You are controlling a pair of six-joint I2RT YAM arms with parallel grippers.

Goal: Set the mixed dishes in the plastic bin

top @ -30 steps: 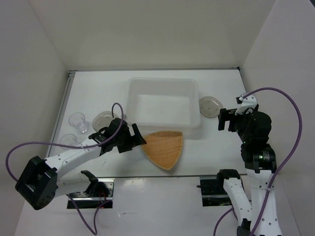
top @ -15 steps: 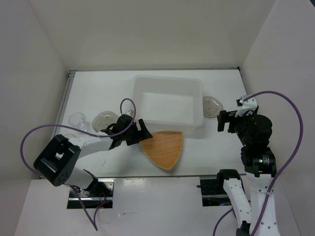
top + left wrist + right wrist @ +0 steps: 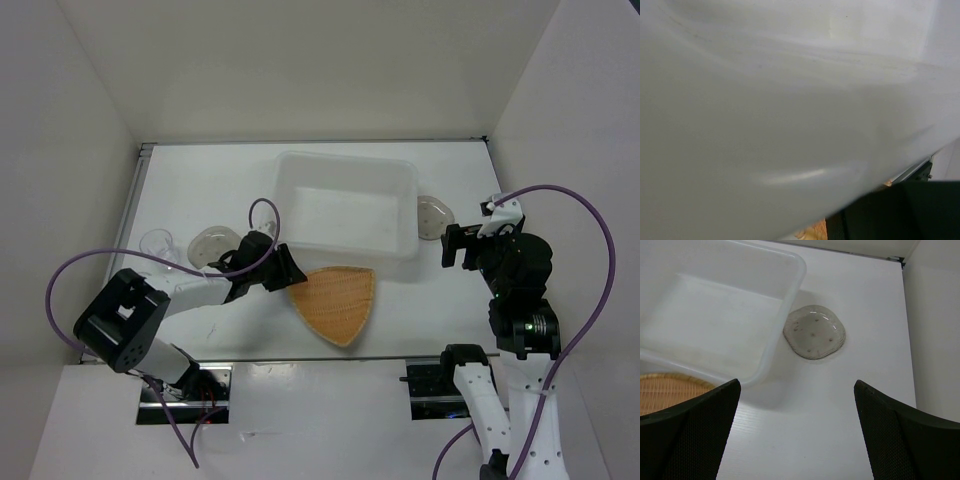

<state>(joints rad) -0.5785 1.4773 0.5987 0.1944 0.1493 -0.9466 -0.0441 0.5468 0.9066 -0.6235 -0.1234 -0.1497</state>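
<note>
The white plastic bin [image 3: 345, 205] stands mid-table with nothing in it. The orange-tan ribbed plate [image 3: 338, 300] lies just in front of it. My left gripper [image 3: 287, 271] is pressed against the bin's near-left corner at the plate's left edge. In the left wrist view the bin wall [image 3: 790, 100] fills the frame, with a sliver of the plate [image 3: 815, 231] below, and a dark jaw shows at the lower right. One small grey-brown plate [image 3: 209, 243] lies left of the bin. The other [image 3: 814, 332] touches the bin's right side. My right gripper [image 3: 796, 385] is open and empty, above the table near that plate.
A clear cup [image 3: 157, 245] stands at the far left of the table. White walls close in the left, back and right. The left arm's purple cable [image 3: 262, 215] loops over the space between the left small plate and the bin.
My left gripper has moved right, up against the bin's corner. The bin has slid right against the right small plate. The orange plate has shifted slightly right. The right arm barely moved.
</note>
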